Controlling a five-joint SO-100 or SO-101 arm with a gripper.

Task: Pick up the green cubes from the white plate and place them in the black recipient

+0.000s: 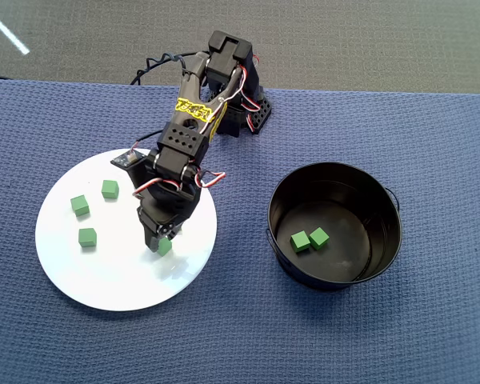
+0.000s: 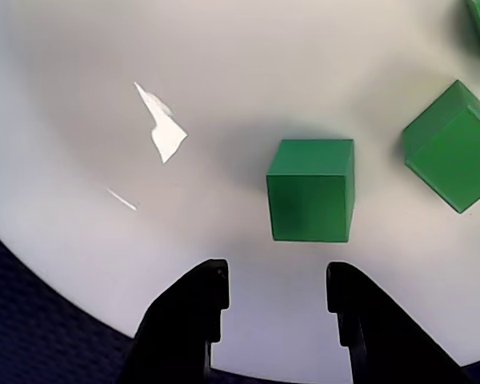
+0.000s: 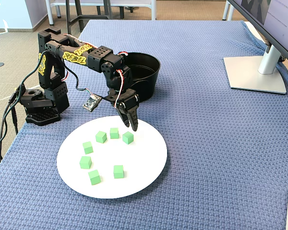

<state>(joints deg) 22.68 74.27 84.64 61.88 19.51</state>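
The white plate [image 1: 120, 280] lies at the left of the overhead view and holds several green cubes; three lie clear of the arm [image 1: 80, 205], [image 1: 110, 189], [image 1: 87, 237]. My gripper [image 1: 160, 240] hangs over the plate's right part, open and empty. In the wrist view the gripper [image 2: 276, 290] has its jaws apart, and a green cube [image 2: 312, 190] lies just ahead of them, not between them. This cube also shows in the fixed view [image 3: 128, 138], below the gripper [image 3: 133, 125]. The black recipient [image 1: 388, 240] stands to the right with two green cubes [image 1: 300, 241] inside.
The arm's base [image 3: 41, 108] stands behind the plate on the blue woven cloth [image 1: 384, 336]. A monitor stand [image 3: 257, 72] is at the far right of the fixed view. A small loose board [image 3: 91, 102] hangs on a cable near the plate's rim.
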